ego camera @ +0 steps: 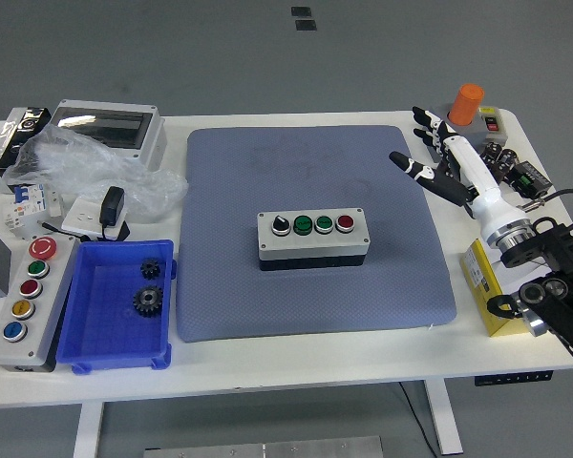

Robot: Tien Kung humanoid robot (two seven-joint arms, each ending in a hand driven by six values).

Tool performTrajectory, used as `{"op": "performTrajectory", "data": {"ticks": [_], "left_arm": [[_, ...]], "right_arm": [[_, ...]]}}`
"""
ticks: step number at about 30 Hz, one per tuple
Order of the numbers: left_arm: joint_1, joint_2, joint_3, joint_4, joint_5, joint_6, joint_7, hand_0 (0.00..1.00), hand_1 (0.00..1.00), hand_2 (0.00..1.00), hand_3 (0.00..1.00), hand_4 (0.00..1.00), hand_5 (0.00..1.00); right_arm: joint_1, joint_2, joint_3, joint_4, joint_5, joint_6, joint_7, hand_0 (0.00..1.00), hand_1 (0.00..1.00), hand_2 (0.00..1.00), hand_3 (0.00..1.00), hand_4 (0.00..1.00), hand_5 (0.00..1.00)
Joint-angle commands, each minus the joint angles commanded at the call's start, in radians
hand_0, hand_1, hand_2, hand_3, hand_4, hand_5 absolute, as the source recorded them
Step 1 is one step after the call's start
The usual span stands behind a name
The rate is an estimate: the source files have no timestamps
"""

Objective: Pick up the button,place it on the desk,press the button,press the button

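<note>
A grey button box (313, 239) with a black knob, two green buttons and a red button lies flat in the middle of the blue-grey mat (315, 286). My right hand (437, 153), white with black fingertips, hovers over the mat's right edge, well to the upper right of the box. Its fingers are spread and hold nothing. The left arm is out of sight.
A grey box with an orange knob (466, 113) stands behind the right hand. A yellow box (484, 286) lies at the right edge. At left are a blue tray (115, 305) with gears, a second button box (24, 301), a plastic bag (91, 172) and an enclosure (107, 129).
</note>
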Motion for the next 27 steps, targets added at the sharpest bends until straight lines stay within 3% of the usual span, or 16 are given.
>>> {"op": "performTrajectory", "data": {"ticks": [8,27], "left_arm": [[-0.002,-0.005,-0.009,0.000,0.010,-0.006,0.002,0.687,0.700,0.638,0.644,0.592,0.392],[-0.025,-0.010,-0.078,0.000,0.081,-0.018,0.018,0.686,0.701,0.641,0.648,0.601,0.394]], "right_arm": [[-0.039,0.004,0.069,0.001,0.121,0.003,0.059,0.948,0.914,0.973,0.998,0.998,0.760],[-0.077,0.004,0.231,0.043,0.107,-0.009,0.078,0.924,0.886,0.931,0.977,0.998,0.781]]}}
